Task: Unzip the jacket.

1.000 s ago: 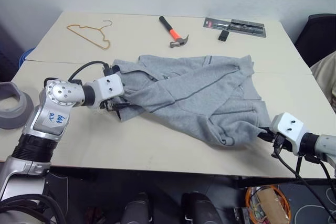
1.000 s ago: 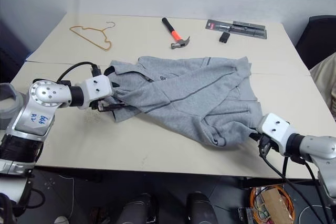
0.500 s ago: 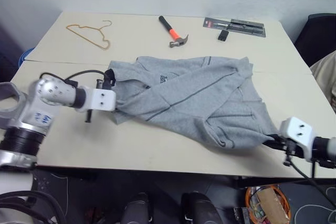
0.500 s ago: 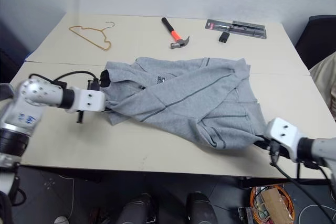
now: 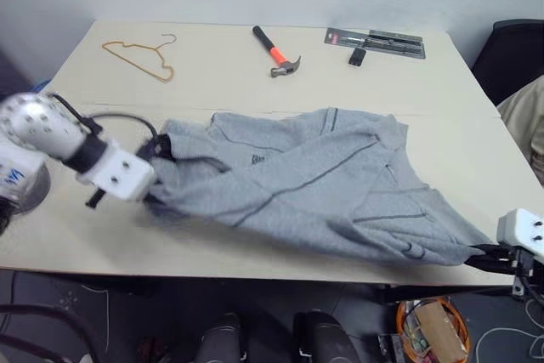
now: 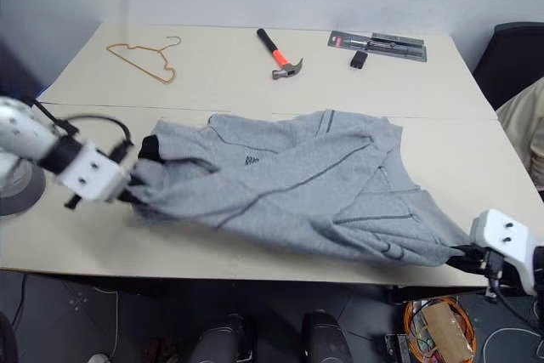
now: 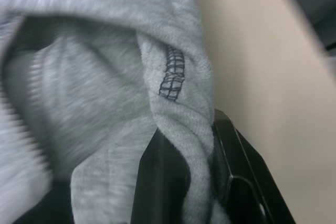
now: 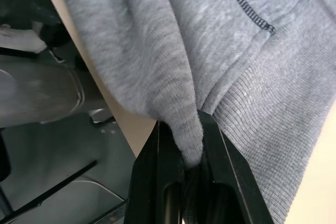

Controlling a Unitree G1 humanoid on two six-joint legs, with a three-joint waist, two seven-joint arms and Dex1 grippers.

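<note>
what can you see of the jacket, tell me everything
The jacket is light-grey fleece with darker seam lines, a small dark chest logo and ribbed hem. It lies crumpled and stretched across the near half of the table, folded over itself. The left gripper pinches a rolled edge with a stitched bar at its left end; the right gripper pinches fabric by the ribbed hem at the right end, at the table's edge. The zip cannot be made out.

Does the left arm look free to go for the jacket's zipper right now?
Probably not. The left gripper has its jaws shut on a fold of the jacket at its left edge, and the right gripper pinches the near right corner. The jacket lies folded over itself, so I cannot tell where the zipper is.
</note>
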